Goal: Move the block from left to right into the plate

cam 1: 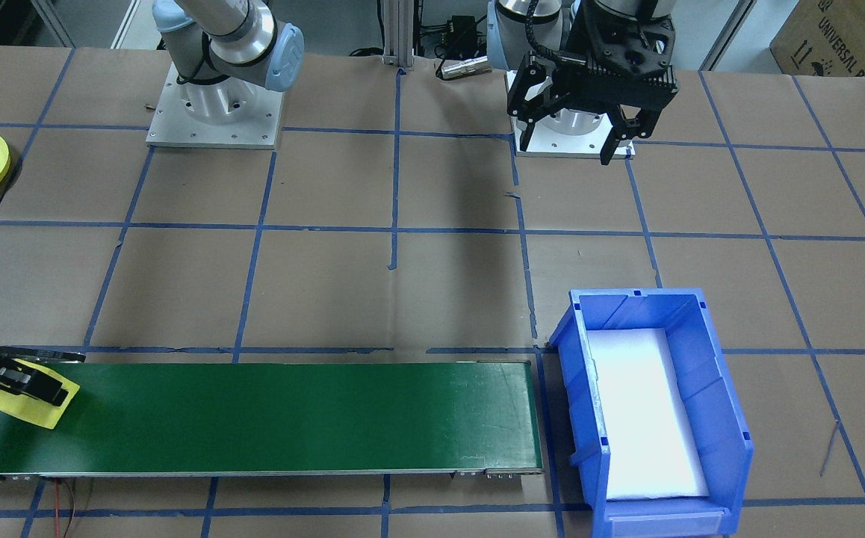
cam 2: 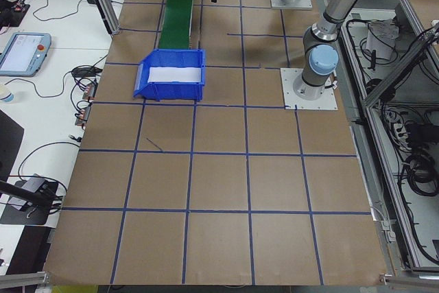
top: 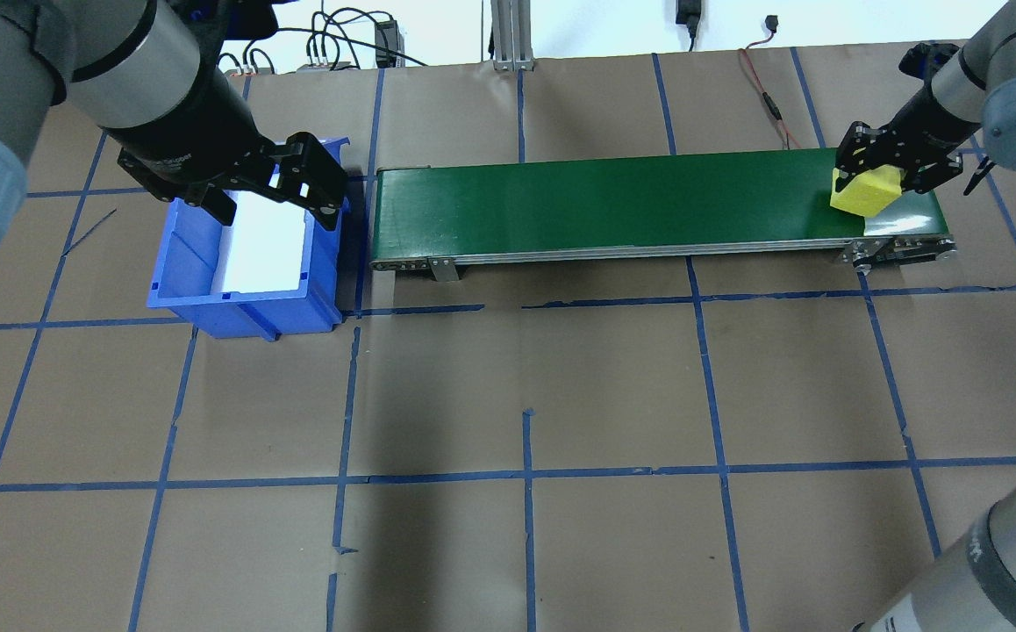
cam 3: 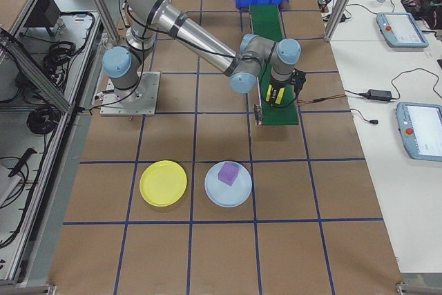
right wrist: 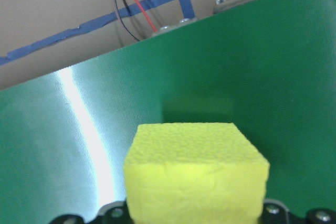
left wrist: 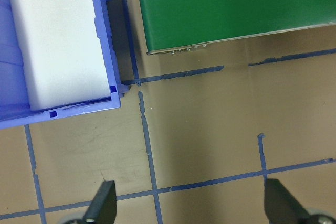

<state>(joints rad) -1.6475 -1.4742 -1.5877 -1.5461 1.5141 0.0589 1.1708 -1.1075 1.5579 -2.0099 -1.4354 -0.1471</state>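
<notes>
The yellow block (top: 866,192) sits at the right-hand end of the green conveyor belt (top: 613,204), and the right gripper (top: 883,168) has its jaws closed on it from either side; the right wrist view shows the foam cube filling the space between them, with a shadow on the belt beyond it, so it may be just clear of the surface (I cannot say for certain). That end of the belt is the one nearest the plates, which is likely why the pick happens here.

The yellow plate (cam 3: 163,183) lies on the worktop (top: 525,386) well apart from the belt, toward the robot's right. Just beside it is a pale blue plate (cam 3: 228,184) already carrying a purple block (cam 3: 228,173), so the yellow cube presumably belongs on the matching plate, and the carry must not drift onto its neighbour.

The left gripper (top: 273,180) hangs above bare worktop, off to the side of the blue bin (top: 245,250) at the belt's other end, jaws open and holding nothing. In the bin only a white foam liner (left wrist: 55,40) shows. Parked there, it stays out of the right arm's way.
</notes>
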